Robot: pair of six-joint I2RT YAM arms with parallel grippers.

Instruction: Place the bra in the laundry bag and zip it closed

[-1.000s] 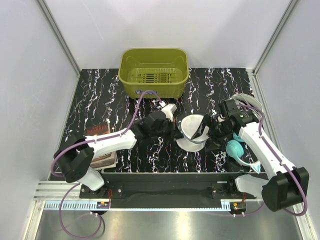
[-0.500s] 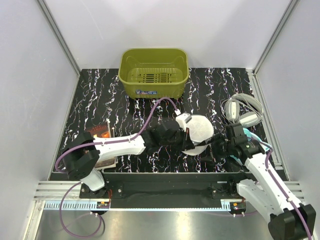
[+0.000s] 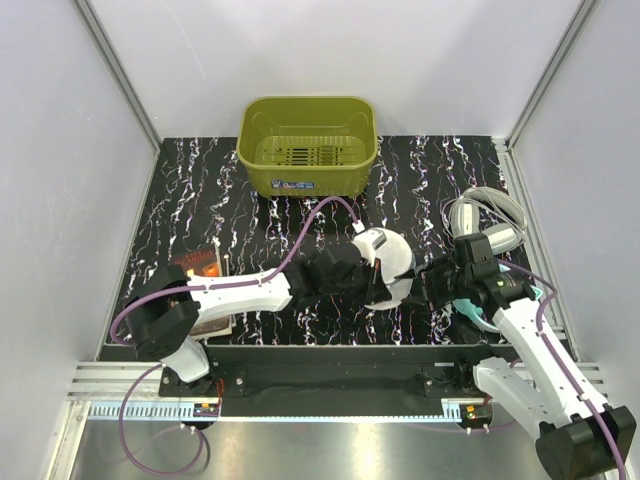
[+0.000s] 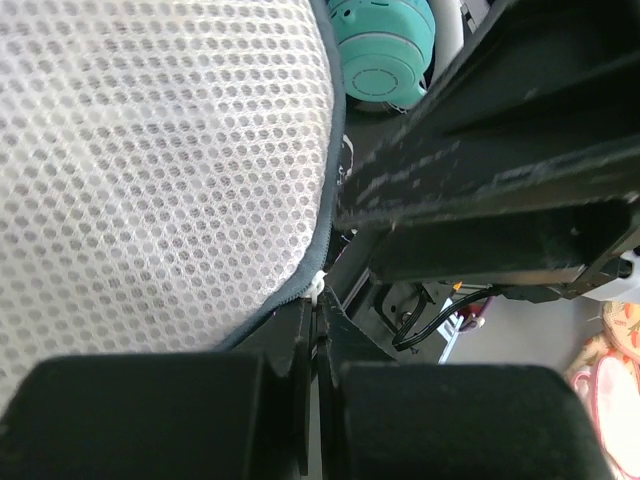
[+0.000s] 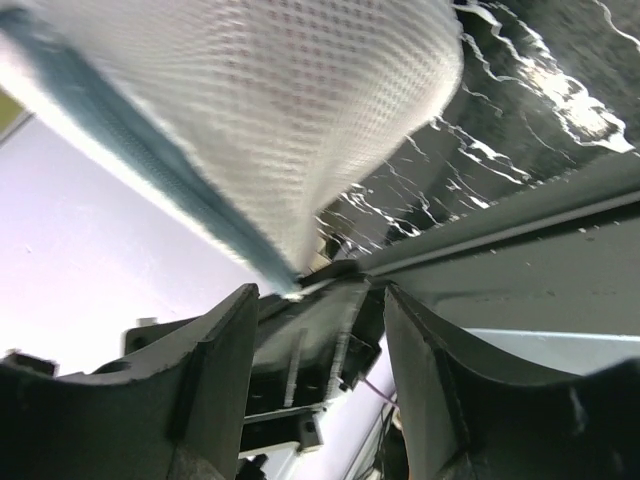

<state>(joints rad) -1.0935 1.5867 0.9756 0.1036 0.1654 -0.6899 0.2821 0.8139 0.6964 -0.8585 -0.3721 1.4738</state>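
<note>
Laundry bag [image 3: 397, 260] | left gripper [image 4: 312, 325] pinches rim [image 4: 331, 190] (zipper) | right gripper [image 5: 320, 292] parted

The laundry bag [image 3: 392, 256] was shown in white mesh, dotted with round holes and edged in dark grey. The table [image 3: 200, 190] was patterned black with white veining. The basket [image 3: 310, 176] was coloured olive-green, the rounded item [image 4: 385, 45] teal, the cable [image 3: 299, 233] purple.

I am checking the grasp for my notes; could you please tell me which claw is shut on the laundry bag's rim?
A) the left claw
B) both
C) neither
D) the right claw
A: the left claw is pinched shut on the zipper rim of the laundry bag, while the right claw stands with its fingers apart beside the mesh.
</note>
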